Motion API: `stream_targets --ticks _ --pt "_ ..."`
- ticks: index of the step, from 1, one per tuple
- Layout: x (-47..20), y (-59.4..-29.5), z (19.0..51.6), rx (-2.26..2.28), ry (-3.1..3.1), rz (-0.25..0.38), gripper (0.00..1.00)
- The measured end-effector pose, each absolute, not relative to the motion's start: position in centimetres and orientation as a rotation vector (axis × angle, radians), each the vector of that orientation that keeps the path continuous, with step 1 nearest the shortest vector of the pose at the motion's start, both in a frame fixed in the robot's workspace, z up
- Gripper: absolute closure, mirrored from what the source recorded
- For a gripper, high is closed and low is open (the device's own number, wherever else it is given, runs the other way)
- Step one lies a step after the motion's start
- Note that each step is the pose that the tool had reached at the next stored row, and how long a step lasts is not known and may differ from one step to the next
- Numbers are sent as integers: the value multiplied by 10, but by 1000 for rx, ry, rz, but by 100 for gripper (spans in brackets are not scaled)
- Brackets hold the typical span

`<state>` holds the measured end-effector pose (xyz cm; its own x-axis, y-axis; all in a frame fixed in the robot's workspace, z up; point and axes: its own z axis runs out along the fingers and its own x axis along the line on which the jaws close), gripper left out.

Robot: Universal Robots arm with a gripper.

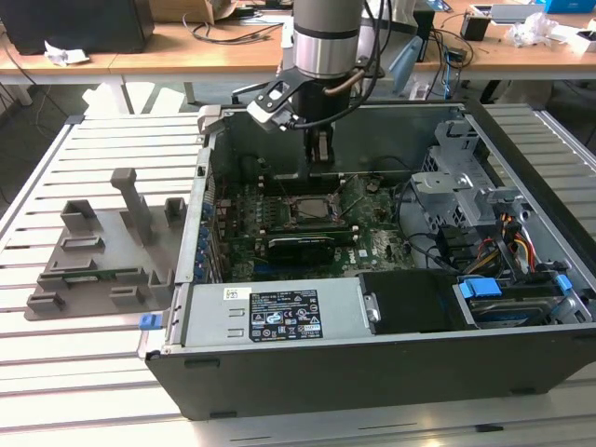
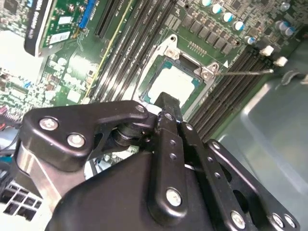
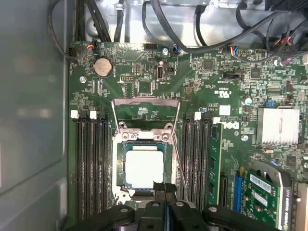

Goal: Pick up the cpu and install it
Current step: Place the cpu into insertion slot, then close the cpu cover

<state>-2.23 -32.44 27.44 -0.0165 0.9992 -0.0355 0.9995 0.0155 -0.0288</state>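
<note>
The cpu, a flat square chip with a pale silver top, lies flat inside the black socket frame on the green motherboard. In the second wrist view the cpu shows just beyond my fingertips. The socket's metal load plate stands flipped open behind it. My gripper hangs above the near edge of the cpu, its two black fingers pressed together with nothing between them. In the exterior view the gripper points straight down into the open computer case, above the socket.
Black memory slots flank the socket, and a green memory stick stands in one. Cables run along the board's edge. The case walls, drive cage and power supply hem in the arm. A grey fixture tray lies outside on the exterior view's left.
</note>
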Motion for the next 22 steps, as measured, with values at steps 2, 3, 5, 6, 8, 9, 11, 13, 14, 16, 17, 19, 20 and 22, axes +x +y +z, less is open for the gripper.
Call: stream_targets --ticks 2,3,5,6,8,9,11,13,14,16,17,19,20,22 --pt "-22 -324 281 2199 2235 -71 89" --pt "-22 -324 281 2200 2236 -70 89" --pt "-22 -324 281 2200 2236 -70 89" --pt "-22 -324 281 2200 2236 -70 89" --pt "-22 -324 281 2200 2236 -70 89" --pt "-22 -324 281 2200 2236 -70 89" --pt "-22 -324 281 2200 2236 -70 89" --pt "-22 -324 281 2200 2236 -70 89" --pt "-22 -324 281 2200 2236 -70 89" --pt "-22 -324 281 2200 2236 -70 89" --pt "-22 -324 281 2200 2236 -70 89" --pt "-18 -324 281 2200 2236 -70 89" --pt "-17 -324 281 2200 2236 -70 89" --pt "-13 -324 281 2200 2236 -70 89"
